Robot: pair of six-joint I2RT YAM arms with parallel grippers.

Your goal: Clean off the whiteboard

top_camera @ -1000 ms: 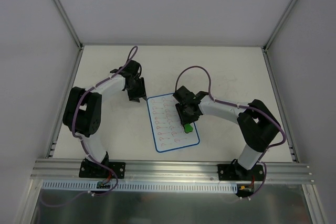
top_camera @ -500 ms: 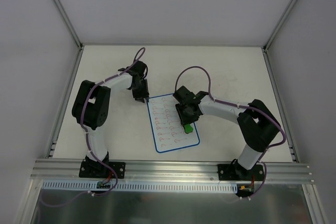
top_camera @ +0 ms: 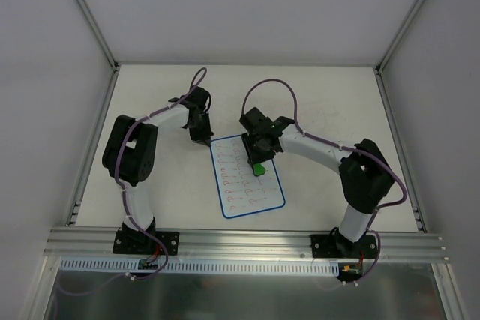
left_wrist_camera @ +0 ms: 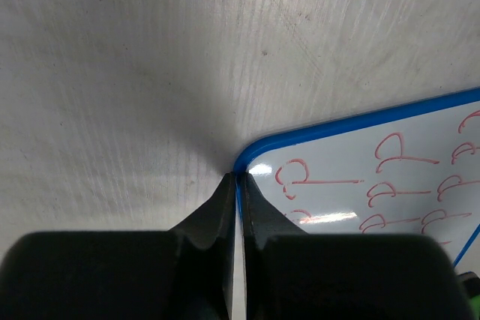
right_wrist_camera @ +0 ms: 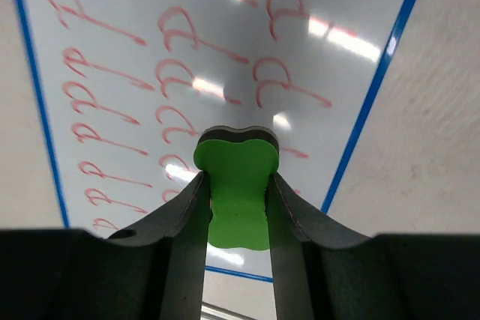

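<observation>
The left arm [top_camera: 133, 157] stands up from its base at lower left, elbow bent outward, forearm reaching to centre frame. The left gripper [top_camera: 201, 138] points down, its fingers [left_wrist_camera: 217, 207] pressed together. The right arm [top_camera: 324, 154] arcs in from lower right to centre. The right gripper [top_camera: 257, 164] points down, clamped on an eraser [right_wrist_camera: 235, 159].

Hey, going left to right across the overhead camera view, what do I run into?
Left arm's elbow, left gripper, whiteboard, right arm's elbow. The right gripper holding the green eraser overlaps the whiteboard, so it's left out.
</observation>
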